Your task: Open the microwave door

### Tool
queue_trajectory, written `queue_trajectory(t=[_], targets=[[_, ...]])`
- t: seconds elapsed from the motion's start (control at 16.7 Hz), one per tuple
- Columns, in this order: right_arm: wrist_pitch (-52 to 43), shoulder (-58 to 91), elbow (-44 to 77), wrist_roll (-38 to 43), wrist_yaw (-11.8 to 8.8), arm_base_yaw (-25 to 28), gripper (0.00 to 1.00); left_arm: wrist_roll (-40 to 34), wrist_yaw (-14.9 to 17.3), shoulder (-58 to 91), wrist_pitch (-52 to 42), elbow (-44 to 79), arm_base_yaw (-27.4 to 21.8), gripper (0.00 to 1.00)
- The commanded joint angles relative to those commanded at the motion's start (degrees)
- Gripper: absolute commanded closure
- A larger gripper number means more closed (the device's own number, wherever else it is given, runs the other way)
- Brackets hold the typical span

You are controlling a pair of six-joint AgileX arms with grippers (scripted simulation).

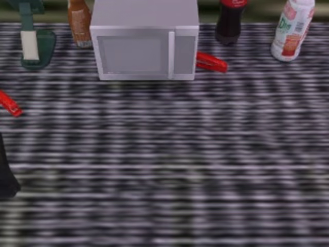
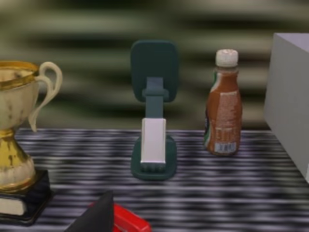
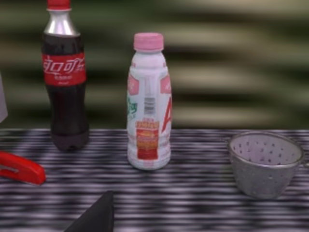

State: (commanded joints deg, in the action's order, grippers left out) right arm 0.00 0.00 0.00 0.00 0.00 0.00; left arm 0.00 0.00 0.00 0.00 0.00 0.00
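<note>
Microwave (image 1: 144, 38) is placed at the table's (image 1: 164, 154) far edge, left of centre, with the microwave door (image 1: 134, 54) shut flat against its front. Left arm (image 1: 6, 175) is seen at the left edge; neither gripper's opening can be told.

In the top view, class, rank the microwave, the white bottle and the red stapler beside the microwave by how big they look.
1. Microwave, by far the largest.
2. White bottle.
3. Red stapler, smallest, though the microwave hides part of it.
</note>
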Motion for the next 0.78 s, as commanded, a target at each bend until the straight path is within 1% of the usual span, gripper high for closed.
queue_trajectory(t=[0.18, 0.36, 0.54, 0.78], targets=[[0.0, 0.0, 0.0, 0.0, 0.0, 0.0, 0.0, -0.2, -0.2, 0.6, -0.3, 0.5, -0.3, 0.0], [0.0, 0.0, 0.0, 0.0, 0.0, 0.0, 0.0, -1.7, -1.6, 6.0, -2.9, 5.6, -2.7, 0.0], [0.0, 0.0, 0.0, 0.0, 0.0, 0.0, 0.0, -4.9, -4.1, 16.8, -7.2, 15.3, -6.8, 0.0], [0.0, 0.0, 0.0, 0.0, 0.0, 0.0, 0.0, -11.2, -8.6, 38.2, -13.7, 33.8, -14.1, 0.0]])
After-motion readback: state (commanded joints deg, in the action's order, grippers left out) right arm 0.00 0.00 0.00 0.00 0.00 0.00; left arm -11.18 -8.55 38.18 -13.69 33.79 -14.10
